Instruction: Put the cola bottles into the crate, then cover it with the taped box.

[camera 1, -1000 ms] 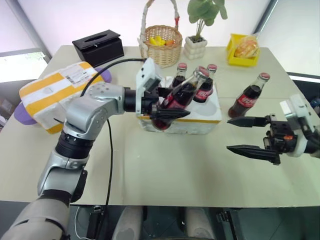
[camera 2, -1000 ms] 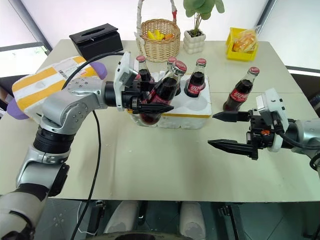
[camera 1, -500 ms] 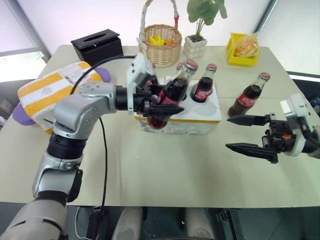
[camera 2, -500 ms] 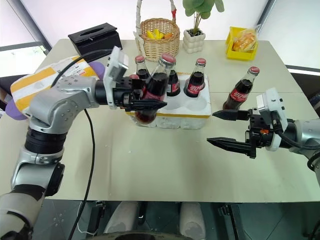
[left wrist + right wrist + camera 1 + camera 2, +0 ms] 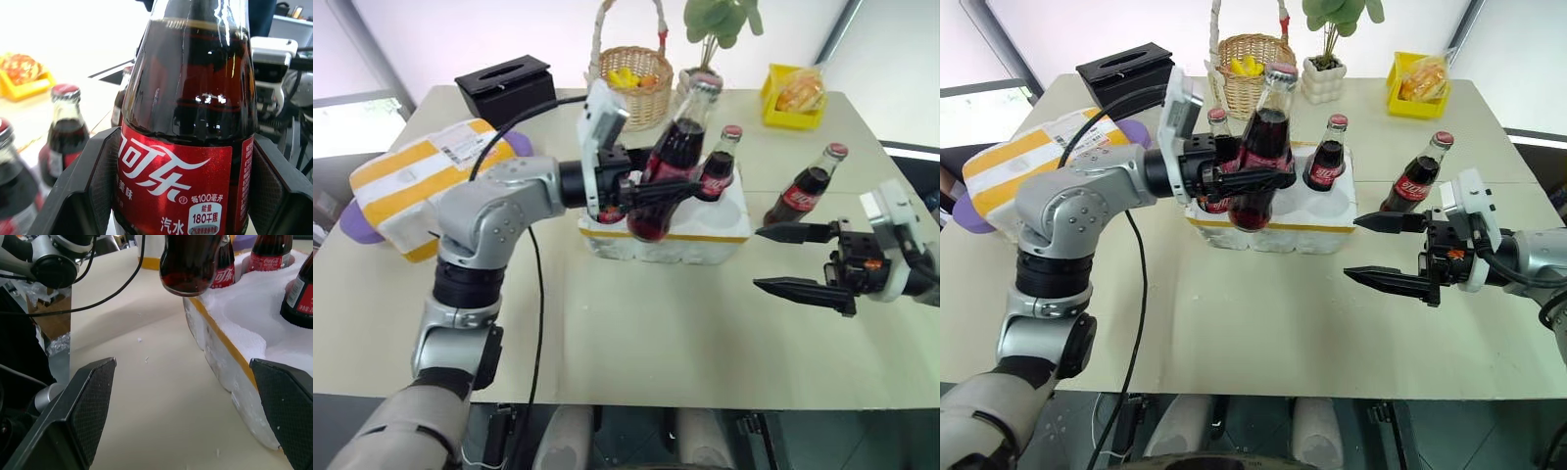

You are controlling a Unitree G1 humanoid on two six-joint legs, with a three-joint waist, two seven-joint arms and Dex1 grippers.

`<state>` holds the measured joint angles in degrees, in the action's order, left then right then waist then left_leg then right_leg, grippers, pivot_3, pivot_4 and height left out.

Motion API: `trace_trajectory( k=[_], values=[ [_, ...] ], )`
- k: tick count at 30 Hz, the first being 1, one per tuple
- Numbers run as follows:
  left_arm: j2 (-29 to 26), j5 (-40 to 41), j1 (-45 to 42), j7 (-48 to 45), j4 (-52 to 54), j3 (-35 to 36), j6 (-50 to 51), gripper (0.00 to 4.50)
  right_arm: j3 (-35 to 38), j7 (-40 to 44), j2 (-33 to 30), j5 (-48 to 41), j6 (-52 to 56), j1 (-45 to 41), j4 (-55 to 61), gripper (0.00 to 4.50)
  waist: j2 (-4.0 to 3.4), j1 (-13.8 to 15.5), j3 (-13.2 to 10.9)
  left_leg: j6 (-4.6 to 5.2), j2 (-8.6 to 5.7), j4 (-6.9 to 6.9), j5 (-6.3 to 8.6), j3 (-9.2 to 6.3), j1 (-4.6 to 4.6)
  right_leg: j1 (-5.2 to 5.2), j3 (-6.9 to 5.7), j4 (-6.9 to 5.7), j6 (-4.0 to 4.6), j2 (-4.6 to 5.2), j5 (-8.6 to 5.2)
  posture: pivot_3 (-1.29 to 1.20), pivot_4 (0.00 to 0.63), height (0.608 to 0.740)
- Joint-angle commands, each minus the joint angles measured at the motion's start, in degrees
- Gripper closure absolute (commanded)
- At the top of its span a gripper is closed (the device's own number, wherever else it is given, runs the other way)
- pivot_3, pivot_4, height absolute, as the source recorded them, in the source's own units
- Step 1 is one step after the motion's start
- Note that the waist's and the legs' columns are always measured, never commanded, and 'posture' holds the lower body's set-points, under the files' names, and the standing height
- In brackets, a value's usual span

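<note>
Since a second ago the held cola bottle [image 5: 671, 166] has risen and turned from a slanted attitude to nearly upright; its base now hangs clear above the crate [image 5: 668, 227] instead of down at the front wells. The right hand has not shifted.

Step in hand, as judged: seat this bottle in a free front well.
- Bring the bottle fully vertical before lowering.
- Centre the base over the well, not over the foam ridge between wells.
- Lower straight; keep the neck clear of the seated bottles [image 5: 1324, 157] behind it.
- Release only once the base rests in the foam.

Pose. The left hand [image 5: 1252, 181] reaches in level from the left side, fingers clamped on the bottle's red label, one pad on each flank as the wrist view shows. The right hand [image 5: 795, 259] hovers over the bench [image 5: 636, 333] right of the crate, jaws spread wide and empty, pointing toward it.

One bottle [image 5: 805, 189] stands on the bench, right of the crate. The taped box [image 5: 426, 181] lies at the left edge, not yet used.
</note>
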<state>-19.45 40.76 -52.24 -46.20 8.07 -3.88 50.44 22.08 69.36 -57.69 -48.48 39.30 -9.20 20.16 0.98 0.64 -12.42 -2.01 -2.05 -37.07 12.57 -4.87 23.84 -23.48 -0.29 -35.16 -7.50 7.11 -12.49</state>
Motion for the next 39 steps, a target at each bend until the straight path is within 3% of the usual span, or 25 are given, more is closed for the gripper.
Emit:
trace_trajectory(
  k=[1, 8, 20, 31, 39],
  values=[
    [1.87, -2.11, -2.32, 2.67, 0.66, 0.1, -3.18, 1.65, 1.44, -0.21, -0.36, -0.78, -0.55, 0.11, 1.93, 0.0, 0.0, 0.01, 0.0, 0.0, 0.0, 0.0, 0.0, 0.0, 0.0, 0.0, 0.0, 0.0, 0.0, 0.0, 0.0, 0.0, 0.15, 0.74],
    [7.21, -9.9, -3.34, 12.75, -3.81, -1.13, -5.79, 1.65, 1.91, -0.5, -0.47, -0.98, -0.29, 0.76, 2.33, 0.0, 0.0, 0.09, 0.0, 0.0, 0.0, -0.03, 0.0, 0.0, 0.01, 0.01, 0.0, 0.0, 0.0, 0.0, 0.01, 0.0, 0.15, 0.74],
    [16.33, -11.26, -2.59, 20.74, -3.68, -0.8, -4.54, 1.65, 0.93, -1.27, 0.1, -0.86, -0.58, 0.76, 2.66, 0.0, 0.0, 0.06, 0.0, 0.01, -0.03, -0.06, 0.0, 0.0, 0.25, -0.2, 0.0, 0.0, -0.09, 0.0, 0.06, 0.0, 0.15, 0.74],
    [17.45, -21.77, -0.5, 29.67, -3.08, -6.03, -5.99, 1.65, 1.6, -1.95, 0.05, -1.47, -0.15, 1.59, 3.13, 0.0, 0.0, 0.18, 0.0, 0.01, -0.04, -0.08, 0.0, 0.0, 0.28, -0.2, 0.0, 0.01, -0.11, 0.0, 0.08, 0.0, 0.15, 0.74],
    [19.66, -24.63, 1.19, 31.36, -4.95, -5.73, -9.22, 1.65, 2.55, -2.37, -0.4, -1.88, -0.15, 0.61, 2.99, 0.0, 0.0, 0.09, 0.0, 0.01, -0.04, -0.09, -0.01, 0.0, 0.29, -0.22, 0.0, 0.01, -0.11, 0.0, 0.08, 0.0, 0.15, 0.74]
  ],
)
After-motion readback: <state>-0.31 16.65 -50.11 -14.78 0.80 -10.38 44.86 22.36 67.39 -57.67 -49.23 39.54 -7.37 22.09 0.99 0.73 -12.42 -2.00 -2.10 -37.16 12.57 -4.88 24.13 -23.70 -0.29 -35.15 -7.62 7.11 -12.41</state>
